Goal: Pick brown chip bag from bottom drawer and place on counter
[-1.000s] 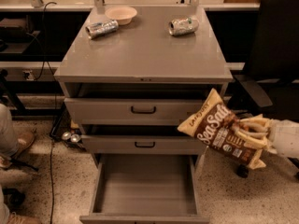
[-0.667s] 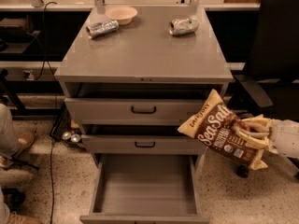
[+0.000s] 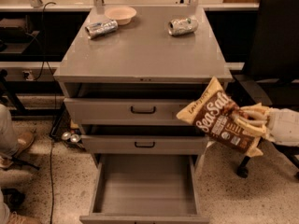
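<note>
**Tool [image 3: 244, 123] is carrying bag [image 3: 210, 118] outside drawer [image 3: 145, 190].**
Its fingers are clamping the bag's right end and holding it tilted in the air, right of the cabinet and below bench [image 3: 145, 55] level. A lift is likely needed next, so that the bag clears the bench edge.

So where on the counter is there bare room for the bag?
Bare: the counter from its front edge back to the left can and right can. Crowded: the back strip, with the bowl. The gripper holds the bag right of the drawers.
</note>
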### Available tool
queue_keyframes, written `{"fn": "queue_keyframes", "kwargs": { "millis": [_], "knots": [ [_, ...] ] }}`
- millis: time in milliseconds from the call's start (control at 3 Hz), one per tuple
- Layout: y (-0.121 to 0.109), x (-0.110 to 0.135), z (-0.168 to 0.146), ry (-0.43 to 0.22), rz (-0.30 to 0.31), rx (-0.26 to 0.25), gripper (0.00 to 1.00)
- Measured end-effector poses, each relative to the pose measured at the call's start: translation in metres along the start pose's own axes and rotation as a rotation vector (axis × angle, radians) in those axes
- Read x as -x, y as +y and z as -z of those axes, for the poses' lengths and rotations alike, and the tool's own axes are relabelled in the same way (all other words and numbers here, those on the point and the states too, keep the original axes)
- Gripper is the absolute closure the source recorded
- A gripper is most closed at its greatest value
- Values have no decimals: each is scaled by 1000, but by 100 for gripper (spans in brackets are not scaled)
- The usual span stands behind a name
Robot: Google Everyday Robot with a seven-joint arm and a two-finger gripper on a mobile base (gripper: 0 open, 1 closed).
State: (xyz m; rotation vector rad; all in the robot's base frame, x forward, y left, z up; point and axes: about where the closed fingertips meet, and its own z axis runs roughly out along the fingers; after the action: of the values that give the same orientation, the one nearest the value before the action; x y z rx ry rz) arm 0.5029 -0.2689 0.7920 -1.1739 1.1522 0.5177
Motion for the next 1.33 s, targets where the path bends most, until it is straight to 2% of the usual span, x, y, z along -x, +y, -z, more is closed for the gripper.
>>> {"fn": "queue_keyframes", "kwargs": {
  "millis": [333,667,1000,1333],
  "knots": [
    [-44,31,-19,-59,91,12,100],
    [-90,67,-46,-116,212,42,100],
    [-128,94,-76,-128,318,69,100],
    [-144,105,-88,-141,350,64,100]
  ]
}}
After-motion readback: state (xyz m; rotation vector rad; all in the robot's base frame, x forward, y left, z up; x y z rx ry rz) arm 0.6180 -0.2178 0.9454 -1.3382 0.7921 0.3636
